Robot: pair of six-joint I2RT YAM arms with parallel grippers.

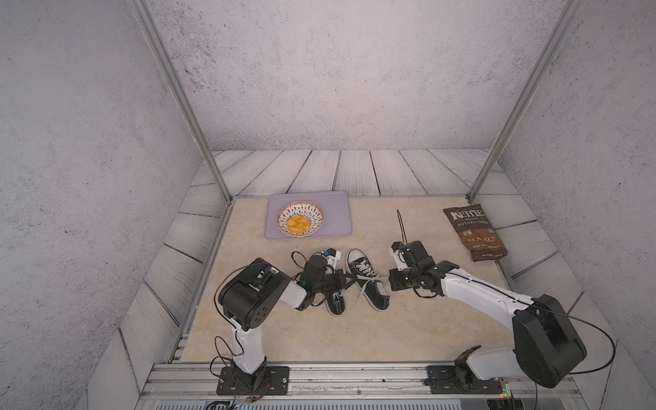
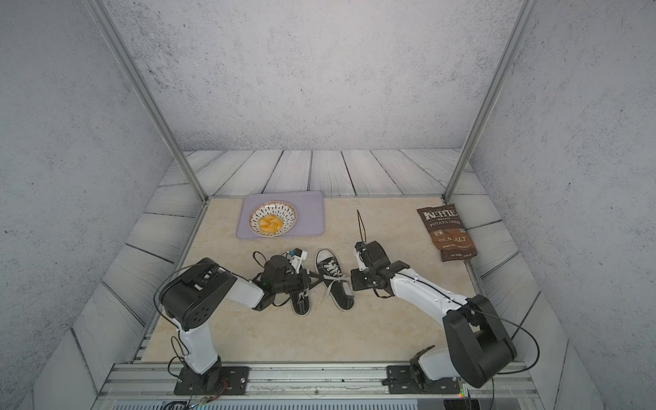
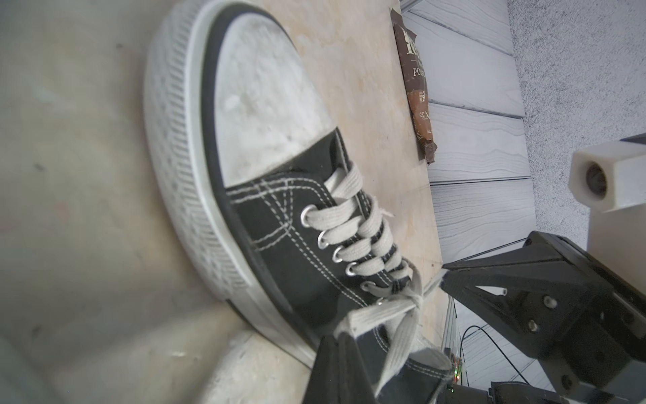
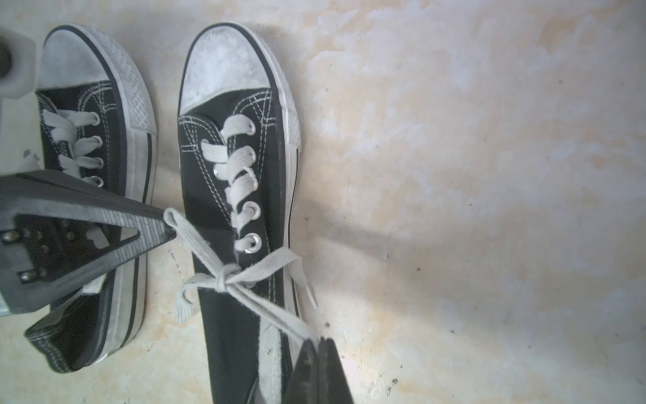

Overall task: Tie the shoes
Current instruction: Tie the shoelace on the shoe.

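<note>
With right gripper [image 4: 318, 342] clamped on one bow loop [image 4: 272, 311] and left gripper [image 4: 167, 227] pinching the other, pulling apart evenly, keeping knot [image 4: 225, 278] centred, avoiding dragging shoe [image 4: 269, 196].

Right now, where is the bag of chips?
In both top views the bag lies on the table, at its right edge, right of the shoes.
</note>
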